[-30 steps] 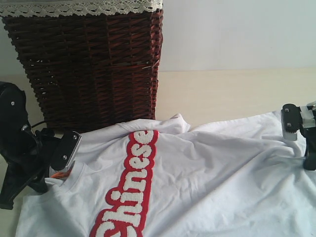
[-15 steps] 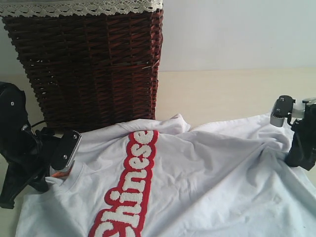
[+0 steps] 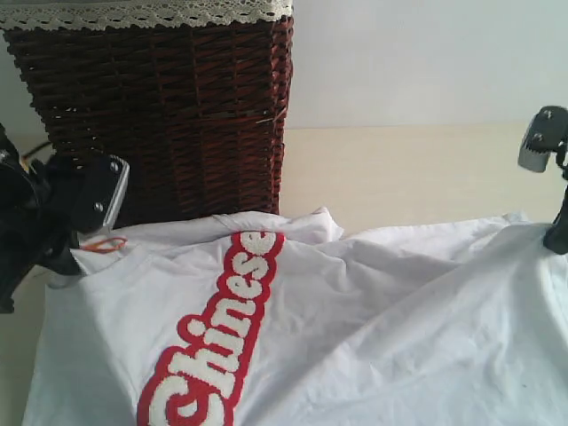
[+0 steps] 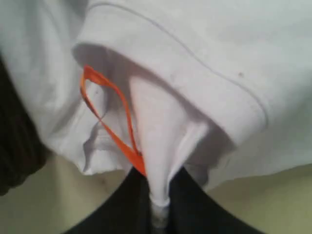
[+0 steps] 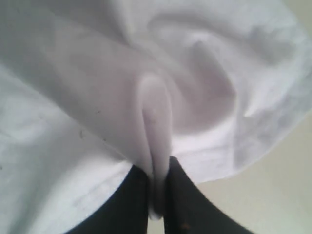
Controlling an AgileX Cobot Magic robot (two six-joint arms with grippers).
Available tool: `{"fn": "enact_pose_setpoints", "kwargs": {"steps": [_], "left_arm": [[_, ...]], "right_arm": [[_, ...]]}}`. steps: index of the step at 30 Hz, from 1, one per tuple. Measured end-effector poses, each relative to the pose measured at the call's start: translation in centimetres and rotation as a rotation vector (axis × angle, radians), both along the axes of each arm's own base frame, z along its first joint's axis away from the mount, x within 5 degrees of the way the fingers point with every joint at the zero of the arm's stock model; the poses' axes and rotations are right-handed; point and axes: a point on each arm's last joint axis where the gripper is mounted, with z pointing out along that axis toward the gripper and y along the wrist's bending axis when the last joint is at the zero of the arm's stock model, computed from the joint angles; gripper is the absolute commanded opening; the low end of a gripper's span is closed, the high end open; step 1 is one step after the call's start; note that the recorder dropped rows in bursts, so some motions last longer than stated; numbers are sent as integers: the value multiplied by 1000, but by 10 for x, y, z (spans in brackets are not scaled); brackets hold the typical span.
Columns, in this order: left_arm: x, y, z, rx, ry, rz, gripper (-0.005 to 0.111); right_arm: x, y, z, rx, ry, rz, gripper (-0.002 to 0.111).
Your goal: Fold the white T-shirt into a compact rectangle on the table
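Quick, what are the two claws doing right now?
Left gripper: shut on the white T-shirt, near its neck tag.
Right gripper: shut on the white T-shirt too.

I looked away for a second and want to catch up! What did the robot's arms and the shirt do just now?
Both went up, pulling the white T-shirt up with them. The left gripper raised the end with the orange neck tag. The right gripper raised the opposite edge. Nothing was let go: both stay shut on the cloth. The basket and the table stayed put.
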Motion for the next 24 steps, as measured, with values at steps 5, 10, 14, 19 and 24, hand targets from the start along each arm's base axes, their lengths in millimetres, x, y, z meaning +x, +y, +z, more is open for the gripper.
{"fn": "enact_pose_setpoints", "kwargs": {"steps": [5, 10, 14, 19, 24], "left_arm": [[-23, 13, 65, -78, -169, 259, 0], [-53, 43, 120, -55, -402, 546, 0], [-90, 60, 165, -234, -592, 760, 0], [-124, 72, 197, -471, -733, 912, 0], [-151, 83, 213, -548, -828, 942, 0]], "right_arm": [[-38, 6, 74, 0, -156, -33, 0], [-81, 13, 125, 4, -286, -47, 0], [-110, 17, 152, 28, -384, -136, 0], [-125, 23, 166, 105, -439, -209, 0], [-137, 36, 173, 182, -431, -186, 0]]}}
